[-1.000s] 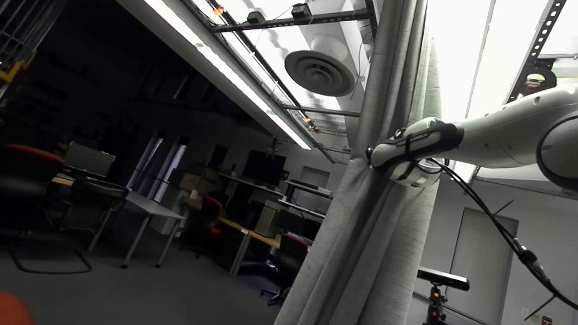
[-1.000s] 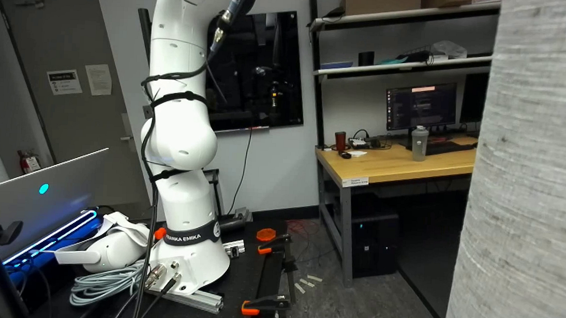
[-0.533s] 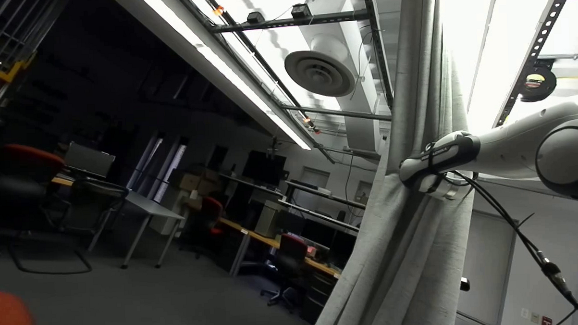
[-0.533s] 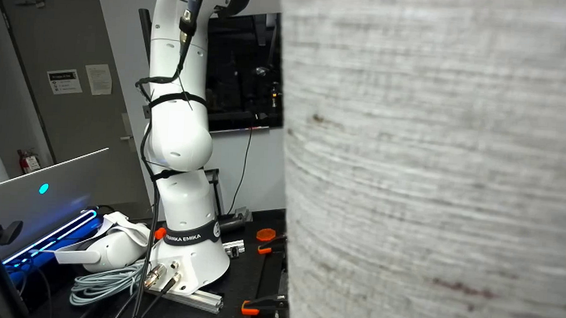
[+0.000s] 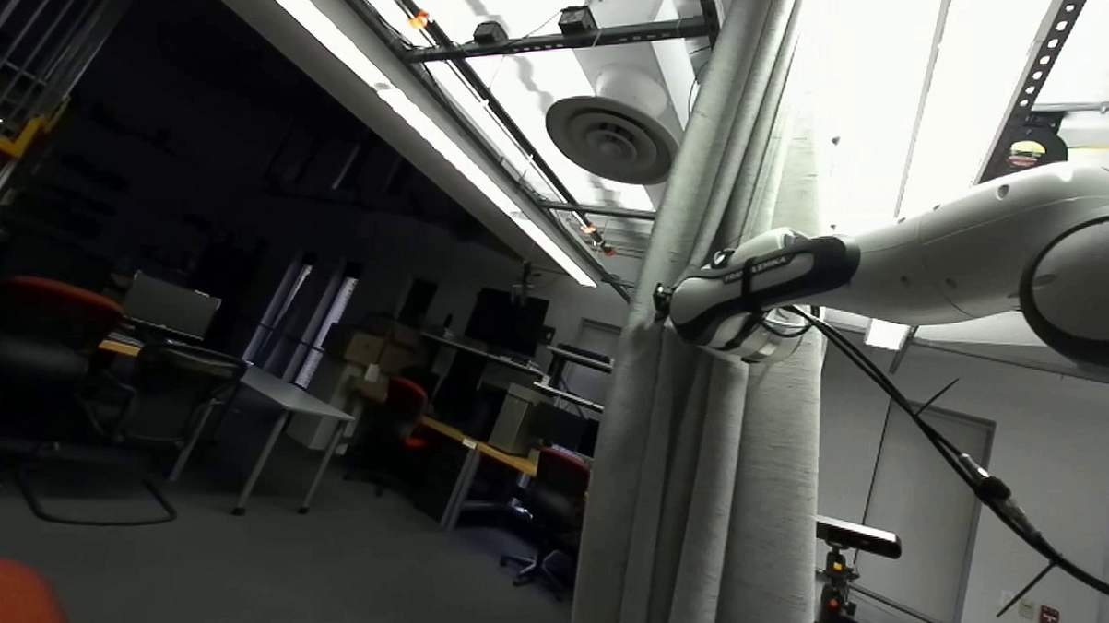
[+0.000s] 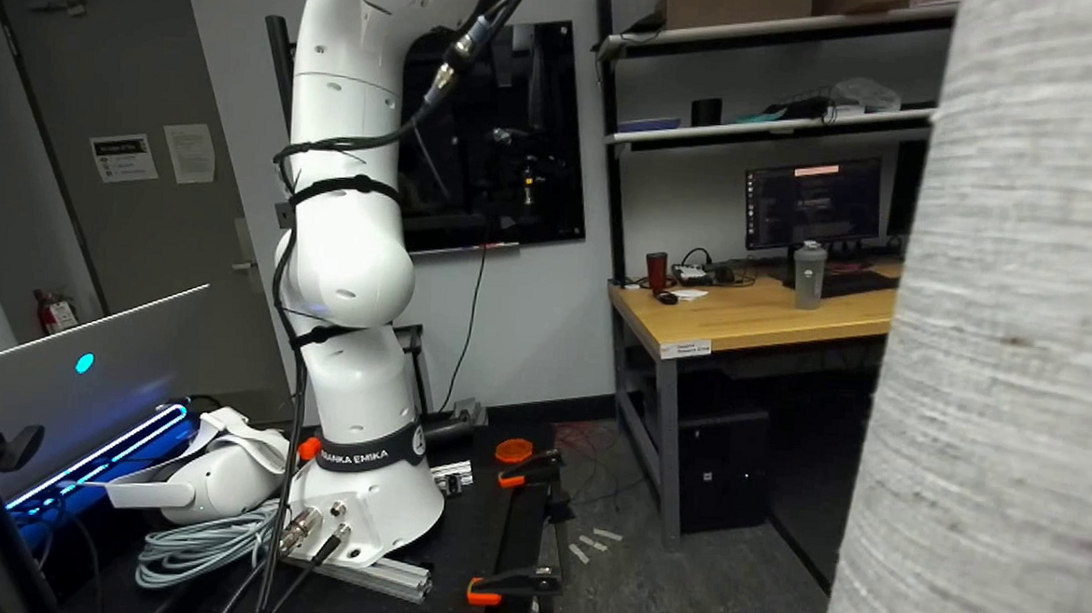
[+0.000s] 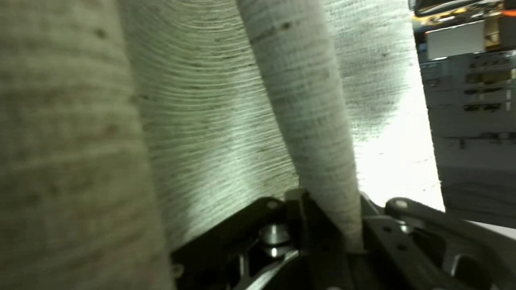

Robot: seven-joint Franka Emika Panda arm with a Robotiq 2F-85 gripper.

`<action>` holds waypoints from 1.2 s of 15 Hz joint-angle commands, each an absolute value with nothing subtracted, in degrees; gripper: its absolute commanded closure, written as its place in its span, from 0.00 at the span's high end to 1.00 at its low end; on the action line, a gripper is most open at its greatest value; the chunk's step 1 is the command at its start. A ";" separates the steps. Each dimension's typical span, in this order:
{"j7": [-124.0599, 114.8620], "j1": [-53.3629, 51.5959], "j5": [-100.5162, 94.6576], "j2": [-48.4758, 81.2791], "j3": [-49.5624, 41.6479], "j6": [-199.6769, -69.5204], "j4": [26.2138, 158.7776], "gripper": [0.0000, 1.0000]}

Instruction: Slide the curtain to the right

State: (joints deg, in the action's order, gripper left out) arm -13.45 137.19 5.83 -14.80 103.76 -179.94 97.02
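Honestly, one fold of the curtain (image 7: 305, 100) was pinched in the gripper (image 7: 332, 203), and such soft, floppy cloth was probably best grabbed near an edge.

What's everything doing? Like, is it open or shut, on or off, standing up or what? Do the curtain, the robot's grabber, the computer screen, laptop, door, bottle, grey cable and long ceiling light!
Curtain: hanging in long folds
Gripper: shut on one of those folds
Monitor: lit
Laptop: open, screen side hidden
Door: looks shut
Bottle: upright
Grey cable: coiled
Ceiling light: on
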 commanded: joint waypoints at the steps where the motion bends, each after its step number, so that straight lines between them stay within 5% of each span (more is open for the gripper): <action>1: -12.36 136.95 5.84 -13.72 110.40 -177.06 96.58 0.01; 11: -11.90 135.94 6.00 -7.14 117.46 -173.21 98.86 0.01; 12: -11.98 135.71 6.03 -6.43 117.75 -172.58 99.11 0.29; 14: -12.12 135.03 5.73 -5.55 117.88 -170.46 99.93 0.36; 18: -13.23 133.12 4.65 -4.18 117.44 -164.95 101.70 0.68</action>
State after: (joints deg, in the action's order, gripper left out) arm -13.18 134.77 5.86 -6.99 117.39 -168.96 100.21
